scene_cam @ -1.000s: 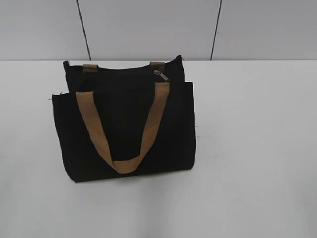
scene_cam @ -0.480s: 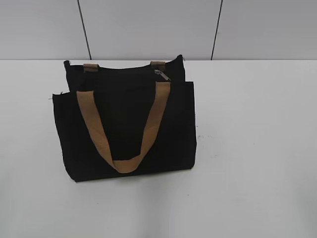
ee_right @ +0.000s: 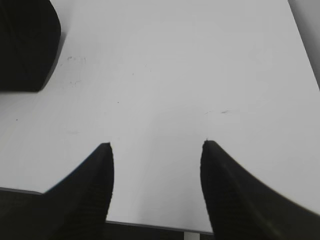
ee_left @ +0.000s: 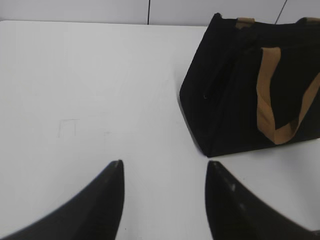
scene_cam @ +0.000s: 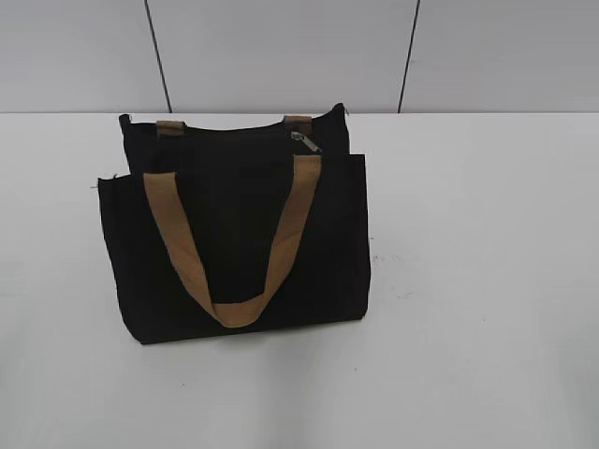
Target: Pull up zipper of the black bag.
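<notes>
The black bag (scene_cam: pixel 239 234) stands on the white table, left of centre in the exterior view, with a tan strap handle (scene_cam: pixel 234 245) hanging over its front. The zipper runs along its top edge, with the small silver pull tab (scene_cam: pixel 305 142) near the right end. The bag also shows in the left wrist view (ee_left: pixel 240 95) at the upper right and as a dark corner in the right wrist view (ee_right: pixel 25 45). My left gripper (ee_left: pixel 164 165) is open and empty, short of the bag. My right gripper (ee_right: pixel 156 145) is open and empty over bare table. Neither arm shows in the exterior view.
The white table (scene_cam: pixel 487 281) stretches to the right of and in front of the bag. A grey panelled wall (scene_cam: pixel 281 56) stands behind it. The table's near edge (ee_right: pixel 150 225) shows under my right gripper.
</notes>
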`<state>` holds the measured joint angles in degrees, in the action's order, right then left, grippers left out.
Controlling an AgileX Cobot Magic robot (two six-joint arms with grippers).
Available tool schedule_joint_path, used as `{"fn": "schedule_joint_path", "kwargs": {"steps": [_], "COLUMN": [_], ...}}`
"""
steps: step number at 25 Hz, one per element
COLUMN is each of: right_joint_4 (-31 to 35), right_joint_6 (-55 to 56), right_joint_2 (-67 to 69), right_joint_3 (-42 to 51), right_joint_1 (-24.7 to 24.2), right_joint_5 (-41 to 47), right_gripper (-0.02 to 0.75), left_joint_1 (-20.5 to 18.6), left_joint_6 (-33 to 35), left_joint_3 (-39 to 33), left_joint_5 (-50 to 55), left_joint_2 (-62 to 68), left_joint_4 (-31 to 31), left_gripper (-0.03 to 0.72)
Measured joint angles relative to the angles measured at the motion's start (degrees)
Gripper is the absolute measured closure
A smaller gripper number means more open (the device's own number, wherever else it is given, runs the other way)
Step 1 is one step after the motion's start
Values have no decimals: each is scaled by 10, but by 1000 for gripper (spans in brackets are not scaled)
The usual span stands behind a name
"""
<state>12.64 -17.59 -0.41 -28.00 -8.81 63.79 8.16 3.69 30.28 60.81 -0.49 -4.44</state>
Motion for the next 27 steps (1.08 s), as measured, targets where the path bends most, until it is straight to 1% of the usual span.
{"fn": "schedule_joint_path", "kwargs": {"steps": [8,15,20,27], "right_joint_4": [0,8,10,11], "right_joint_6": [-1,-1,-1,-1], "right_joint_2": [0,0,0,0], "right_joint_3": [1,2,2,2], "right_joint_1": [1,41,42,42], "right_joint_5": [0,-2,-3,-3], "right_gripper": [304,304,304,304], "left_joint_1": [0,-12,-26,-26], "left_joint_6": [0,0,0,0], "left_joint_3": [0,0,0,0], "left_joint_5": [0,0,0,0], "left_joint_2": [0,-1,-1,-1], "left_joint_4": [-3,-6,-6,-6], "left_gripper": [295,316,325,327]}}
